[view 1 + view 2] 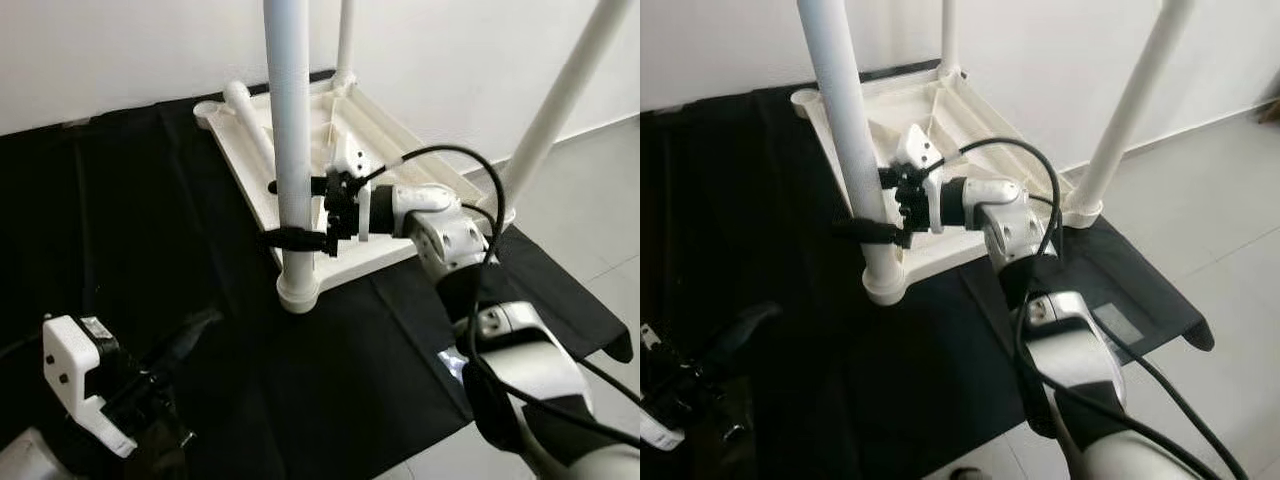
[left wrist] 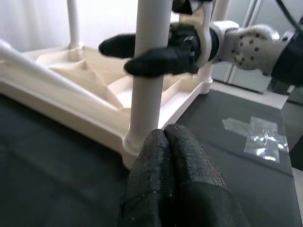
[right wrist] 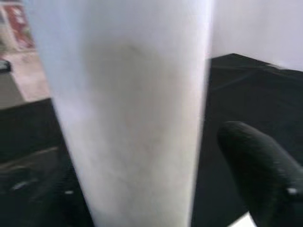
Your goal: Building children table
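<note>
A white plastic table top point(image 1: 372, 252) lies upside down on a black cloth point(image 1: 150, 220). Three white legs stand up from its corners: a near one point(image 1: 290, 150), a far one point(image 1: 345, 40) and a right one point(image 1: 560, 100). Another white leg point(image 1: 250, 125) lies along the top's left side. My right gripper point(image 1: 272, 212) is open, its fingers point(image 2: 156, 66) straddling the near leg just above the socket, and a thin gap shows beside one finger point(image 3: 258, 175). My left gripper point(image 2: 165, 137) is shut and empty, low over the cloth in front of that leg's socket point(image 2: 137, 146).
The cloth covers a raised worktop up to a white wall point(image 1: 450, 60) behind the table. Grey tiles point(image 1: 590, 200) lie bare to the right. A shiny patch of tape point(image 2: 258, 137) sticks to the cloth near my right arm. A black cable point(image 1: 470, 160) loops over the right wrist.
</note>
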`<state>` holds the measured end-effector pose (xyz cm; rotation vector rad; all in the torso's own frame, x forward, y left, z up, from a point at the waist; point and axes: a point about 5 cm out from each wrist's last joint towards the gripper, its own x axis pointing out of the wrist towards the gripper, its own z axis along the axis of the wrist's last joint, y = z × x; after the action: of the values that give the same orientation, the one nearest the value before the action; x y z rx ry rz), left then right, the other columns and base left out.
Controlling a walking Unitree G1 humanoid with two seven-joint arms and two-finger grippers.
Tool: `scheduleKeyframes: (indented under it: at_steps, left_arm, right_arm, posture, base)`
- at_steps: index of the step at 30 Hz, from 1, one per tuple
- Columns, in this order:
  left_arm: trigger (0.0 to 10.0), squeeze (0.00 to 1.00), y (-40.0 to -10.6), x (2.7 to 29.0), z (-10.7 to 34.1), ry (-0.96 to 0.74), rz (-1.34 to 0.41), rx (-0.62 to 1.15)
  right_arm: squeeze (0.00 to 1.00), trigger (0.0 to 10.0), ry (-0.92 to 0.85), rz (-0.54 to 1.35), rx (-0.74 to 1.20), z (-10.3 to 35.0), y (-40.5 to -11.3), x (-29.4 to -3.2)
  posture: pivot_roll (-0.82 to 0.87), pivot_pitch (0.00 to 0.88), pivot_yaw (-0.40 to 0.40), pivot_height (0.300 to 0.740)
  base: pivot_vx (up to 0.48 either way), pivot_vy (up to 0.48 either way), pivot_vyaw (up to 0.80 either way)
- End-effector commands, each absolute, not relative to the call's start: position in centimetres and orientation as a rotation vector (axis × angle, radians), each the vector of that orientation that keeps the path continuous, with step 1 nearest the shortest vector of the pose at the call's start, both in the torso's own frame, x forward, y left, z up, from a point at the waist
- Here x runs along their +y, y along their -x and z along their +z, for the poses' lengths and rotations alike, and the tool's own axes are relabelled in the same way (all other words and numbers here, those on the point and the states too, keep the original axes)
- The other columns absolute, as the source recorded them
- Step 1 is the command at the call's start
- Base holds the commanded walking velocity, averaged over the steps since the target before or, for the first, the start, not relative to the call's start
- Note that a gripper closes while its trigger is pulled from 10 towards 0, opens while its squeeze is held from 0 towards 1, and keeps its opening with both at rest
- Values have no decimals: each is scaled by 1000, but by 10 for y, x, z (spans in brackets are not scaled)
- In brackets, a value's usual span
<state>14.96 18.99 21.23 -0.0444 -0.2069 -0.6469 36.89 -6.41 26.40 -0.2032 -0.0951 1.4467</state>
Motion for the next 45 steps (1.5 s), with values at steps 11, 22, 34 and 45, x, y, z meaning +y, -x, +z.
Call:
scheduleKeyframes:
  at_steps: [11,22,34,45]
  left_arm:
    - [10000,0,-149,186,216,49,-662,-213]
    - [10000,0,-151,186,215,58,-667,-221]
    - [10000,0,-162,184,214,63,-691,-240]
    - [10000,0,-165,180,214,66,-704,-248]
  right_arm:
    - [0,0,202,1592,-103,260,-367,-70]
    - [0,0,111,635,-57,189,-350,-69]
    - [200,10000,99,836,-87,181,-315,-33]
    - [1000,10000,123,1280,-165,229,-313,-47]
  posture:
    - [38,230,-41,740]
    - [3,228,-48,740]
    - [-17,182,-20,740]
    - [-19,183,-14,740]
  base:
    - [0,0,0]
    - [0,0,0]
    - [0,0,0]
    - [0,0,0]
